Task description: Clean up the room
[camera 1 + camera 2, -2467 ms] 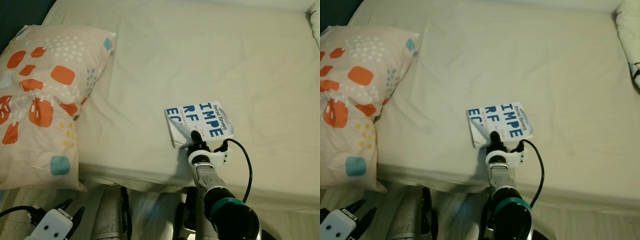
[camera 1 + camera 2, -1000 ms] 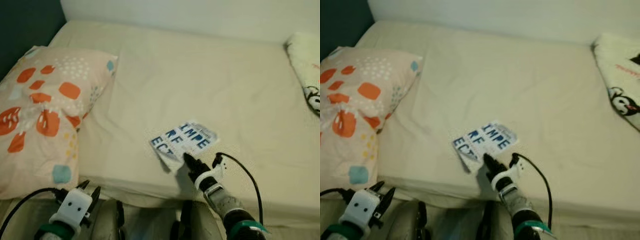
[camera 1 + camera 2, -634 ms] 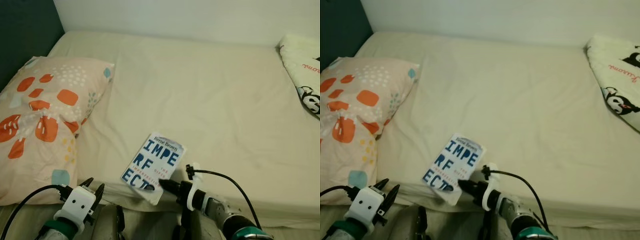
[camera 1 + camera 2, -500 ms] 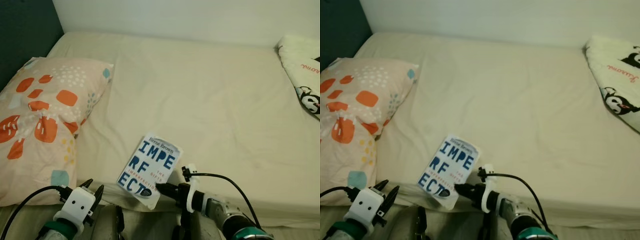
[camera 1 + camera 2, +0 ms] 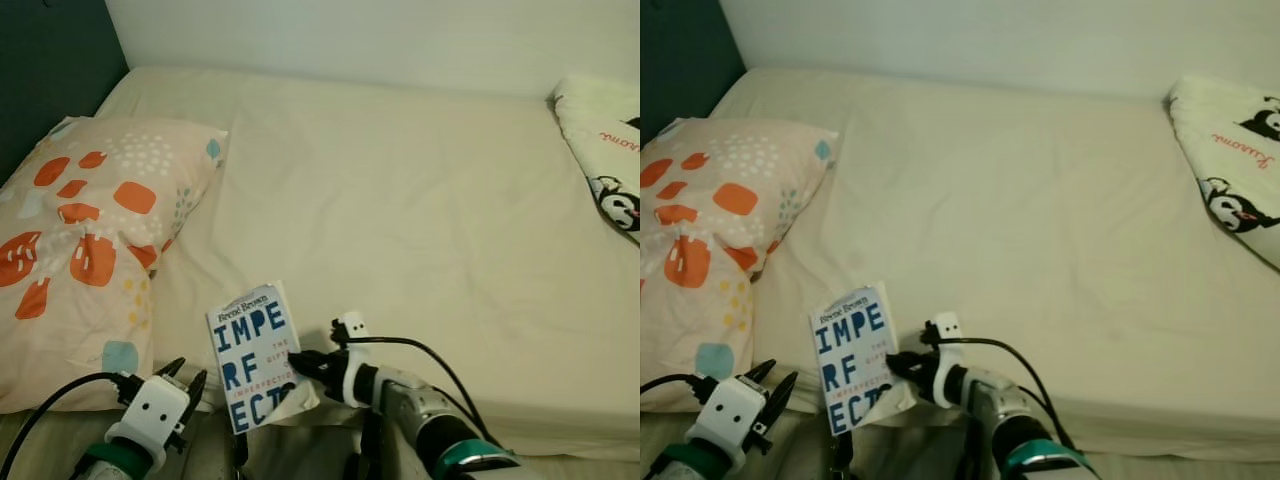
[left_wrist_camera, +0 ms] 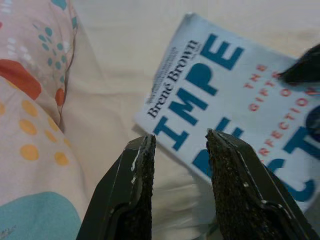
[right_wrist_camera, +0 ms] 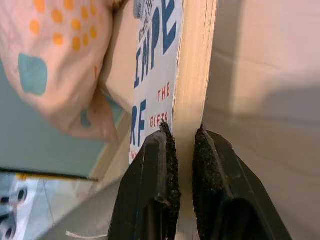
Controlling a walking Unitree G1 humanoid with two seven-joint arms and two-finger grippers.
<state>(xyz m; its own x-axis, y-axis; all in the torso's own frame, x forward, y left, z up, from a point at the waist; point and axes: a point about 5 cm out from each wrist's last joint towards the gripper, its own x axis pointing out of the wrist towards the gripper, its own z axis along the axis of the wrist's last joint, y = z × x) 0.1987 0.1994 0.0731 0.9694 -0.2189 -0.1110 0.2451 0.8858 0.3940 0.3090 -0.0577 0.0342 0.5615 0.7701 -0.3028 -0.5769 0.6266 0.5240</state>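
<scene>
The book [image 5: 252, 354] was held upright off the bed [image 5: 420, 210] edge, pinched about midway along its right edge by the right gripper [image 5: 301, 364], w/ the left gripper [image 5: 183, 381], fingers parted & empty, just beside its other edge, near the pillow [image 5: 90, 235].

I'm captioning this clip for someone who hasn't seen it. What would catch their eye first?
The book, white with big blue letters, held up at the bed's near edge by the right gripper, shut on its side. Next, the pillow with orange blotches at the bed's left end. The left gripper waits open beside the book.
</scene>
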